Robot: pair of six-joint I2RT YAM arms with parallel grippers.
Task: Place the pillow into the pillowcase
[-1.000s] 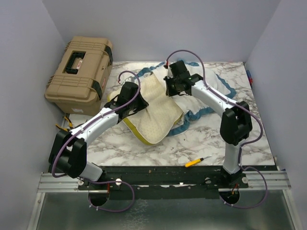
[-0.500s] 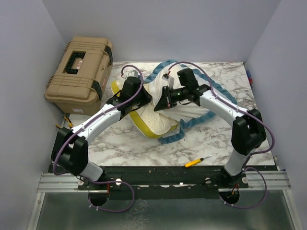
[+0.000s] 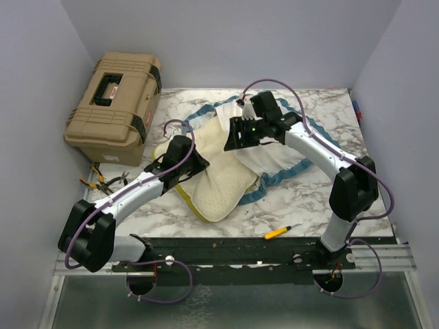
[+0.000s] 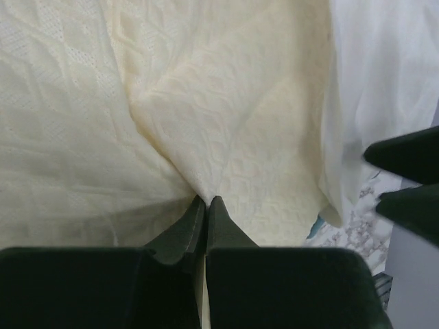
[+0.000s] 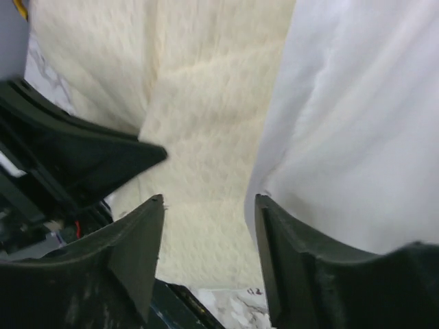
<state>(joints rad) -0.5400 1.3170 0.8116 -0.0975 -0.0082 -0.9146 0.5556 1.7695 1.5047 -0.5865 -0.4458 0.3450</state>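
While the left end effector [image 4: 206, 200] pinches the pillow [image 4: 226, 116], the right end effector [image 5: 210, 200] hangs, jaws apart, over the edge of the pillowcase [image 5: 357, 130].

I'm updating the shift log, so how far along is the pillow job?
Little looks done: the quilted cream-yellow pillow lies mostly uncovered on the blue-and-white houndstooth fabric pillowcase. In hand: left claw pinches the pillow, shut; right claw hangs open by the case's white lining. Left: sliding the pillow inside.
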